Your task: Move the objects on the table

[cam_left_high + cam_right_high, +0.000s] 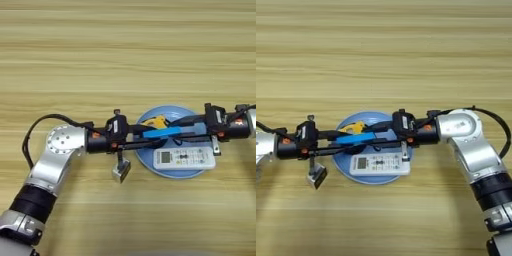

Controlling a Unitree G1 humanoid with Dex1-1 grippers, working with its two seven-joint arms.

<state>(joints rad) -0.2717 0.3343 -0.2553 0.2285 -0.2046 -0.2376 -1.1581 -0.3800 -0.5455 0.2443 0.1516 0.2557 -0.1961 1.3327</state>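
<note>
A light wooden counter (pixel 125 60) holds a round light-blue plate (pixel 150 165). On the plate lie a white remote control (pixel 184 157) and a yellow-and-black tape measure (pixel 155 121). Both arms reach inward over the plate. The blue bar (pixel 162 133) sits above it between their long black fingers; whether either the left pincer (pixel 150 141) or right pincer (pixel 363 137) grips it cannot be told. The silver metal block (pixel 121 171) sits just left of the plate, below the left arm.
</note>
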